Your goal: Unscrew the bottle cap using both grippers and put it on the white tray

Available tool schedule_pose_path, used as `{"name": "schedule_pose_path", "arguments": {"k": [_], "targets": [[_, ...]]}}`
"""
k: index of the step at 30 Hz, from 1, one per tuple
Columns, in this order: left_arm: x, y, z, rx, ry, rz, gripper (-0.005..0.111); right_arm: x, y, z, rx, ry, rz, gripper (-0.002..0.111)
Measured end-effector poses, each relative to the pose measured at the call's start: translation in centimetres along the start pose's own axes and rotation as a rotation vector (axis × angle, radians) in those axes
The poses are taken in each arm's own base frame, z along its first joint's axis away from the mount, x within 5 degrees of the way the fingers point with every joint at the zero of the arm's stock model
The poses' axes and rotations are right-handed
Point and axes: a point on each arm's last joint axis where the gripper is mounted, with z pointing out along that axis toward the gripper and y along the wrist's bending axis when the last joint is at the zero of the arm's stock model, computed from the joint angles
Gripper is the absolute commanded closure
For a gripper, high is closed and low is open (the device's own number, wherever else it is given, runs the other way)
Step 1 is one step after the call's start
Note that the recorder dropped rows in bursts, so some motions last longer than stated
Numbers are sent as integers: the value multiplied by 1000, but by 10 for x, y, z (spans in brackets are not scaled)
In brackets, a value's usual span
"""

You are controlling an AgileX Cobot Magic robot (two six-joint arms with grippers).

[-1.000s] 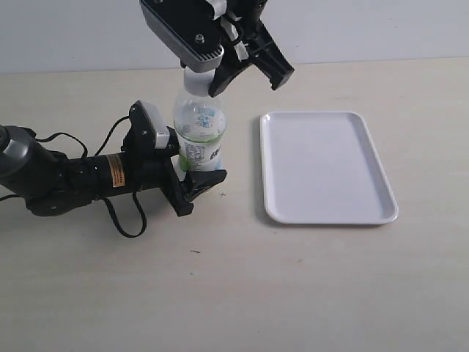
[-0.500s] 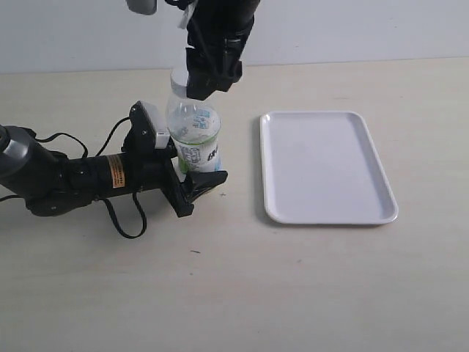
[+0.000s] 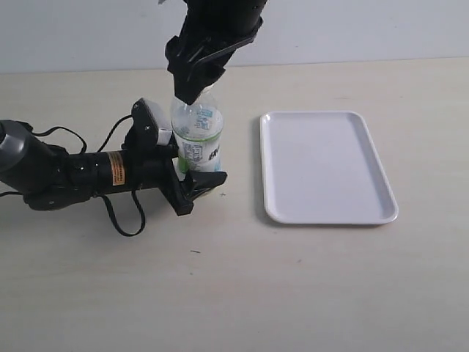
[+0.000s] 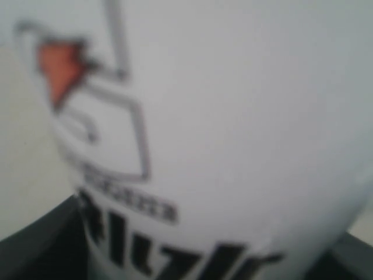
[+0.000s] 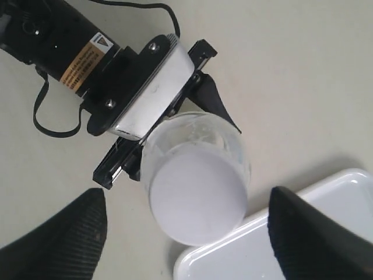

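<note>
Swinging round since a second ago, my right pincer [image 5: 186, 201] is now hanging straight over the top of the bottle [image 3: 198, 136], where before it was also sitting, only turned to another angle. Its two fingers are standing wide apart, one on each side of the bottle cap [image 5: 197, 204], and the right wrist view is showing a clear gap between each finger and the cap, so I am gripping nothing with it. The cap is sitting on the bottle's neck; in the exterior view my right arm is hiding it.

I am clamping the lower part of the bottle with my left pincer [image 3: 196, 182], which is reaching in low from the left along the table [image 3: 293, 279]. The bottle is standing roughly upright in that grip. In my left wrist view its white label [image 4: 233, 116] is filling nearly everything, blurred, with black print and a red mark.

An orange sticker [image 3: 117, 169] is showing on my left arm, and a black cable [image 3: 121, 224] is looping beneath it.

The white tray [image 3: 326, 165] is lying flat on the table to the right of the bottle, apart from it, with bare table between them.
</note>
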Motion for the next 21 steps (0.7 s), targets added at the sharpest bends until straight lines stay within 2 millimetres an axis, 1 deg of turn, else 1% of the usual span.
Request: {"name": "schedule_pose_path", "arguments": {"k": [6, 12, 21], "targets": [[-2, 0, -1, 4, 32, -11, 107, -1, 0, 0, 3, -7, 51, 35], [-2, 1, -2, 2, 37, -15, 107, -2, -1, 0, 12, -26, 68, 42], [-2, 1, -2, 2, 37, -17, 107, -5, -3, 0, 26, -58, 73, 49]]}}
